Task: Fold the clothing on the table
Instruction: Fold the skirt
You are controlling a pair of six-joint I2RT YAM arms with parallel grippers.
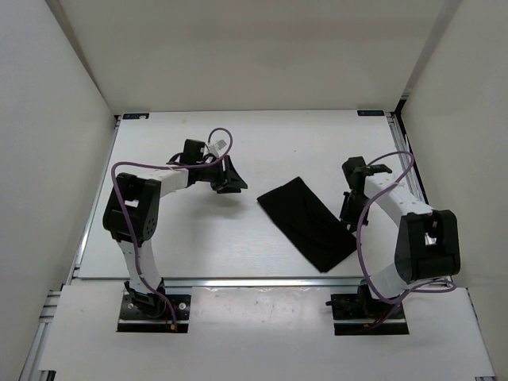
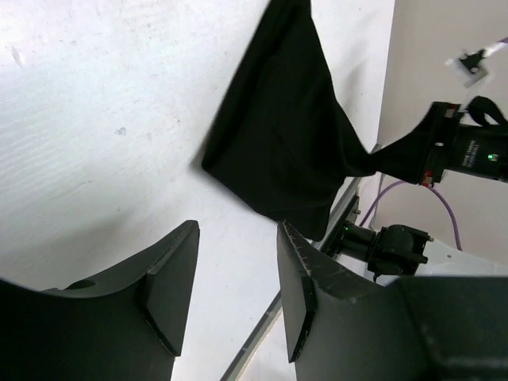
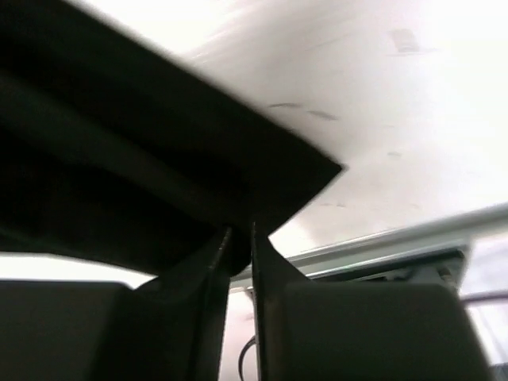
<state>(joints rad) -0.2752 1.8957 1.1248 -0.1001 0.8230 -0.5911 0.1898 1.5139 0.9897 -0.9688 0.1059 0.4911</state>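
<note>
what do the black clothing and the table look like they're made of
clothing: soft woven or knit fabric, matte black; it drapes and creases, no shine. table: smooth white board, probably laminate or plastic; silver edge rails look like aluminium.

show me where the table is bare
Free: far strip of the table by the back wall, and the near patch between left arm and clothing. Crowded: the right side, where the right gripper grips the clothing.

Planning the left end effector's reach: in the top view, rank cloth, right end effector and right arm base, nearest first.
1. Cloth, just right of the left end effector.
2. Right end effector, at the cloth's right edge.
3. Right arm base, bottom right of the view.
</note>
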